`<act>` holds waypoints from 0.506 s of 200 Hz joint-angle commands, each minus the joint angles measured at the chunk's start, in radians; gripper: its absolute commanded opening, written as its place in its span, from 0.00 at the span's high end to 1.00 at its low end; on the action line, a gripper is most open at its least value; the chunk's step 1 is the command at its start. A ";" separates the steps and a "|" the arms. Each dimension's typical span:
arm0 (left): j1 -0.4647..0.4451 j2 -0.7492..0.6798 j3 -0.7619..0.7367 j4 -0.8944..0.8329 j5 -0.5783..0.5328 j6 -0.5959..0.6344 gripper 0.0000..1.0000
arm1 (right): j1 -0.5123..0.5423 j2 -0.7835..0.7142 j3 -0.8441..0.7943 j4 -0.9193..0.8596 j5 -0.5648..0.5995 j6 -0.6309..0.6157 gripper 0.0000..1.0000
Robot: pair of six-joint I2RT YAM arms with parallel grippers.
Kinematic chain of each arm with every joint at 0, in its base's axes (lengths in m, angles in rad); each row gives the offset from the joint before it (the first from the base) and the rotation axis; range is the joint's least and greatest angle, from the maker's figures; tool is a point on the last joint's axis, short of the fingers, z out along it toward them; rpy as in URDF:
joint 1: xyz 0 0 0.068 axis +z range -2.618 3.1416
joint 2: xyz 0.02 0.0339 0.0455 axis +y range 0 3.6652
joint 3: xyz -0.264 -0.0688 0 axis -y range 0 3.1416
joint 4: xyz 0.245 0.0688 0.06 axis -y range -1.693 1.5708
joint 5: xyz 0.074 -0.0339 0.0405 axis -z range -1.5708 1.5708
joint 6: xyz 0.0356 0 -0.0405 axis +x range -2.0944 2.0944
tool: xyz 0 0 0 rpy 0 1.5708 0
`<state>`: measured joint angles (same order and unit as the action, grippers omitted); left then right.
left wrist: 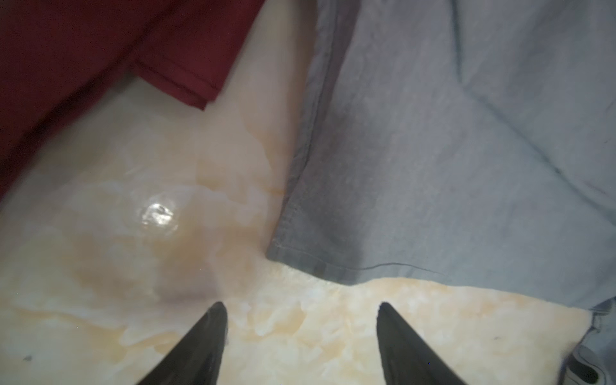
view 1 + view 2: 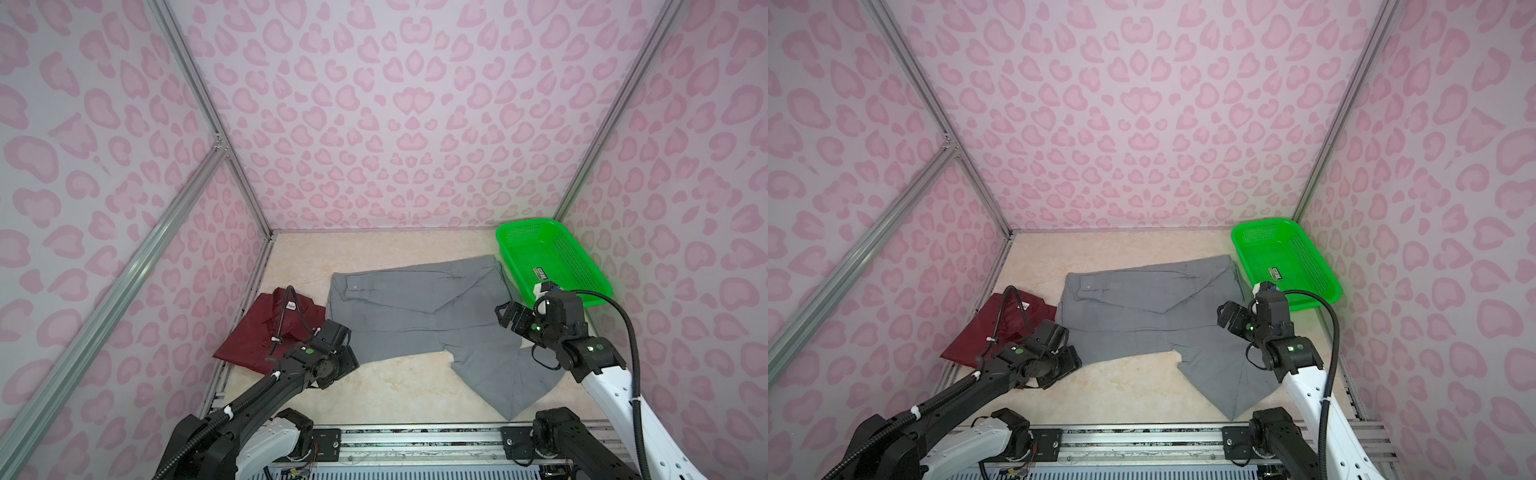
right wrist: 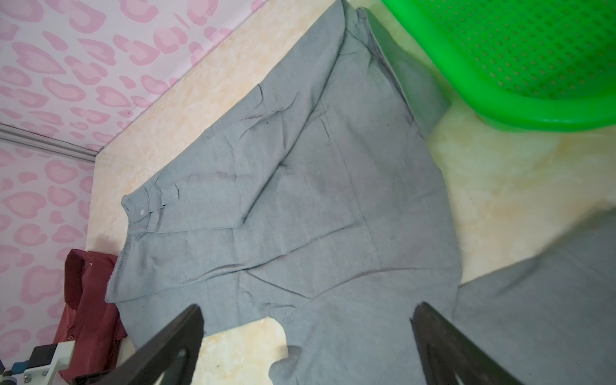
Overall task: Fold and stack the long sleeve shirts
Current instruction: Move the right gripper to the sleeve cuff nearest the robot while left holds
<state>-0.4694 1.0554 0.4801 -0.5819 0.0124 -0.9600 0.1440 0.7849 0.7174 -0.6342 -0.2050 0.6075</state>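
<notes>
Left pincer [image 1: 298,310] low, spread, empty, over bare tabletop [image 2: 374,257] at grey shirt [image 2: 415,316] corner. Right pincer [image 3: 308,310] wide, empty, above it. Maroon shirt [image 2: 257,332] folded, left edge; basket [image 2: 575,266] far-right corner.

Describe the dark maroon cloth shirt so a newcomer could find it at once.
Start at the pale marbled tabletop and go to its left edge. There lies the dark maroon collared shirt, beside the larger spread-out mid-grey shirt. Only it is folded small and shows a white neck label.
</notes>
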 commanded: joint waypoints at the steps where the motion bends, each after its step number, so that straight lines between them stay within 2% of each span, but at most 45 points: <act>1: -0.003 0.022 -0.018 0.067 -0.010 -0.017 0.27 | -0.024 -0.047 -0.039 -0.166 0.103 0.007 0.02; 44: -0.005 0.015 -0.015 0.106 -0.038 -0.005 0.26 | -0.064 0.000 -0.068 -0.259 0.152 0.102 0.02; 101: -0.011 0.106 -0.028 0.152 -0.073 0.033 0.30 | -0.067 -0.120 -0.043 -0.444 0.414 0.245 0.02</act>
<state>-0.4808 1.1286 0.4744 -0.4622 -0.0387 -0.9394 0.0784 0.6960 0.6689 -0.9630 0.0528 0.7601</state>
